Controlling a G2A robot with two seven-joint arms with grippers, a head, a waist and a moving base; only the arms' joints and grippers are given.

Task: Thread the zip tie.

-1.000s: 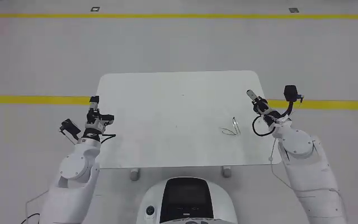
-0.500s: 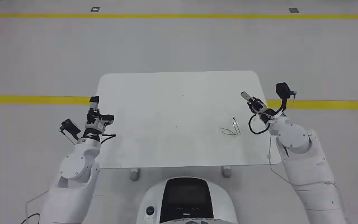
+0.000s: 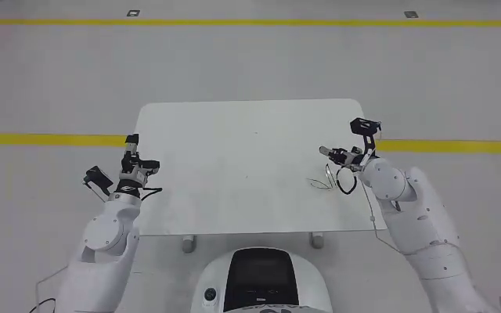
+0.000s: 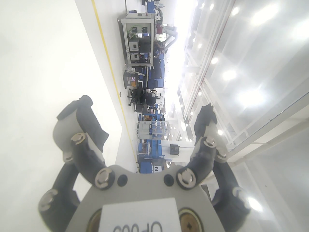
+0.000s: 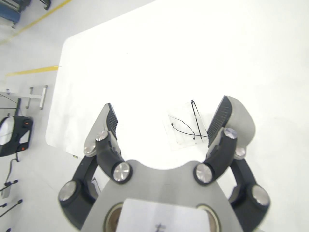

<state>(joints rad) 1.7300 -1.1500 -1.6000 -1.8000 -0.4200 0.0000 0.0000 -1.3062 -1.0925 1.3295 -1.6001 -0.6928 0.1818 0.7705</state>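
Bright, even overhead light. From my right wrist, table (image 5: 183, 49) blown to white glare, zip ties (image 5: 196, 119) thin dark lines on it. From my left wrist, ceiling lamps (image 4: 262, 16) flare, hazing room. Shadows faint.

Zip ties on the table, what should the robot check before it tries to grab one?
1. Right end effector open: ok, spread wide, nothing held.
2. Zip ties easy to find: ok, two black ones lie on a clear sheet on the table.
3. Right end effector centred over a tie: not ok, the ties sit off to one side, beside one finger.
4. Ties far enough apart to take just one: cannot tell.
5. Left end effector ready to help: not ok, it is open but off the table's opposite side, far from the ties.
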